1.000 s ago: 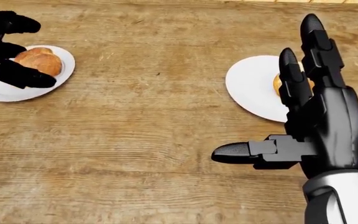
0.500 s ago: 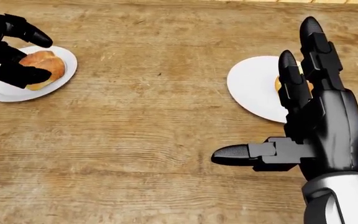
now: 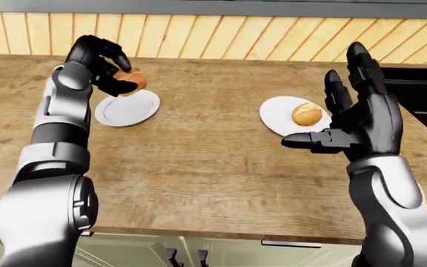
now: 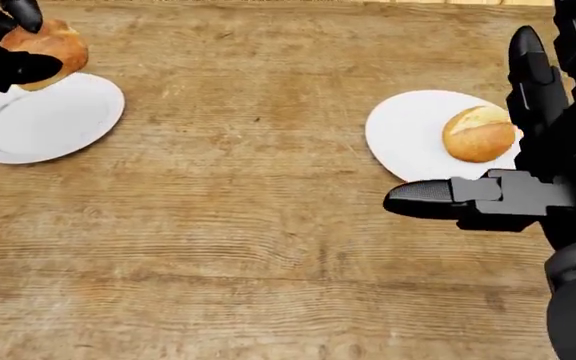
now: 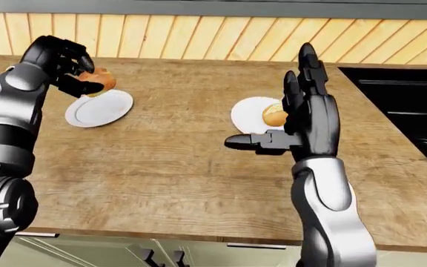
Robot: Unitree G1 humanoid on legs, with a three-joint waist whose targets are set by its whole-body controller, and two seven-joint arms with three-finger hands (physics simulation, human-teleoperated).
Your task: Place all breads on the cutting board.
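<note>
My left hand point(image 4: 8, 45) is shut on a golden bread roll point(image 4: 50, 42), held just above the top edge of a white plate point(image 4: 48, 120) that now lies bare at the left of the head view. A second roll point(image 4: 479, 133) rests on another white plate point(image 4: 408, 139) at the right. My right hand point(image 4: 528, 150) hovers open beside that plate, fingers pointing up, thumb stretched to the left, touching nothing. No cutting board shows in any view.
The wooden counter point(image 3: 199, 156) runs to a slatted wooden wall point(image 3: 221, 36) at the top. A black stove or sink point(image 5: 410, 105) sits at the right edge of the right-eye view. Cabinet fronts point(image 3: 184, 253) lie below the counter edge.
My left hand closed round the roll and lifted it off the left plate, up and leftward. The right hand shifted right and up, uncovering the roll on the right plate.
</note>
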